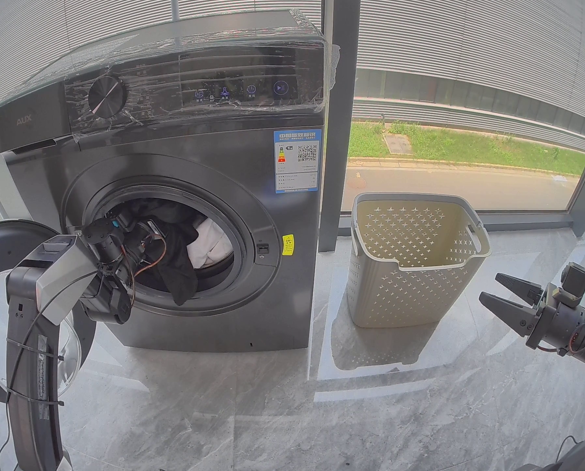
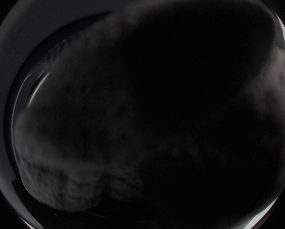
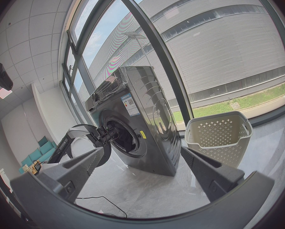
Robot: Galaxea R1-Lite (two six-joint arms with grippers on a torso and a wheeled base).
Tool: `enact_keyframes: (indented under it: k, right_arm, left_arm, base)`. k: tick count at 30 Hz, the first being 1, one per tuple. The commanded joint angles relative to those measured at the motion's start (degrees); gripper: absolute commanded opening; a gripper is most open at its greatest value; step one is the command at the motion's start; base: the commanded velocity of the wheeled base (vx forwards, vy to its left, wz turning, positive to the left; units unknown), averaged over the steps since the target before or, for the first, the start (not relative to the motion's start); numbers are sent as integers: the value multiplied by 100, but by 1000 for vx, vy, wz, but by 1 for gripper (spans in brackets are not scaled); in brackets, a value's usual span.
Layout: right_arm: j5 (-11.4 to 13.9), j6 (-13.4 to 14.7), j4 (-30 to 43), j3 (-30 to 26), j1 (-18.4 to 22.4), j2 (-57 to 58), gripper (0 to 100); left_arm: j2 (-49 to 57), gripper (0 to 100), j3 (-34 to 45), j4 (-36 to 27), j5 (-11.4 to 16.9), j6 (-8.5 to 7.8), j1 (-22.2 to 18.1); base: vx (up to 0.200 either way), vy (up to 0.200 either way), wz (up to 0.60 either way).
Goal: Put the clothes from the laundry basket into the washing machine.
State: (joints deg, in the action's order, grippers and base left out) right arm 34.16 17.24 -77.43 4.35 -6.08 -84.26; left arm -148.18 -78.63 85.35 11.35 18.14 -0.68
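- At the left of the scene: dark grey front-loading washing machine [image 1: 194, 165], with its round porthole door [image 1: 4, 282] swung open to its left.
- Over the lower lip of the drum mouth: black garment [image 1: 174, 266], part of it inside and part hanging outside.
- Inside the drum, right of that: white garment [image 1: 210, 240].
- At the drum mouth, against the black garment: left claw [image 1: 135, 233]. Whether it is clenched or released cannot be told.
- Right of the machine, near it but not touching: beige perforated plastic laundry basket [image 1: 371, 276], upright on the grey marbled floor [image 1: 305, 413]. It appears bare inside as far as its walls show.
- Right of the basket and apart from it: right claw [image 1: 490, 288], released, jaws spread wide, grasping nothing.
- Risk: the black garment could slide out onto the floor, dragged by a withdrawing left arm or snagged on the exposed wrist cables.
- Risk: cloth left across the lip would likely be pinched by the door and keep it from closing.
- Edges: the drum rim rings the left wrist closely, and the open door stands just left of that arm.
- Open room: bare floor lies near the machine and around the basket, so the right arm has free passage.
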Motion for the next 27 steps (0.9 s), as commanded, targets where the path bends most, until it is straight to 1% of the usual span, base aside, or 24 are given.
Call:
enact_keyframes:
  k: [1, 9, 12, 13, 19, 22, 27]
  right_arm:
    - [-6, -1, -8, -13, 2, -11, 100]
    - [-6, -1, 0, -5, 2, -64, 100]
    - [-6, -1, 0, -5, 2, -99, 100]
    - [-6, -1, 0, -5, 2, -99, 100]
    - [-6, -1, -8, 4, 2, -170, 100]
    - [-6, -1, -8, 4, 2, -205, 100]
    - [-6, -1, -8, 13, 11, -231, 100]
  left_arm:
    - [-300, 0, -724, 0, -1, 5, -37]
    - [-510, 0, -917, 0, 8, 5, -81]
    - [-677, 0, -1383, 0, 8, 5, -90]
    - [-677, 0, -1401, 0, 8, 5, -90]
    - [-871, 0, -2104, 0, -19, 14, -99]
    - [-871, 0, -2271, -9, -19, 41, -99]
    - [-888, 0, -2429, 0, -19, 41, -90]
  base:
    - [0, 0, 0]
    - [0, 0, 0]
    - [0, 0, 0]
    - [0, 0, 0]
    - [0, 0, 0]
    - [0, 0, 0]
    - [0, 0, 0]
